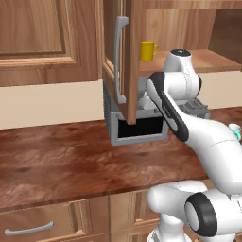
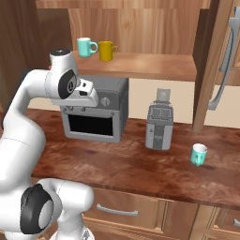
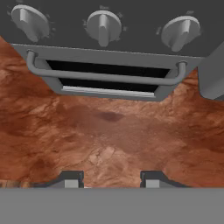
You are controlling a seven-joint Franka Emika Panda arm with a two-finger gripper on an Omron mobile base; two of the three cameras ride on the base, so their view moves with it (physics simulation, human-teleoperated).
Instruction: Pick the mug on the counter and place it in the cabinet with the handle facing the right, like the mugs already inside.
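hand (image 3: 108, 179) open and holding nothing, fingertips (image 3: 71, 178) apart over bare bench (image 3: 109, 140), pointing down in front of the oven (image 3: 105, 43). oven door and three knobs sit just ahead of the fingers. toaster (image 2: 159, 126) stands past the oven to the hand's right. mug (image 2: 199, 153) sits on the bench well apart to the right, beyond the toaster. above, open cabinet (image 2: 154, 65) shelf holds a yellow mug (image 2: 107, 50) and a teal one (image 2: 86, 47).
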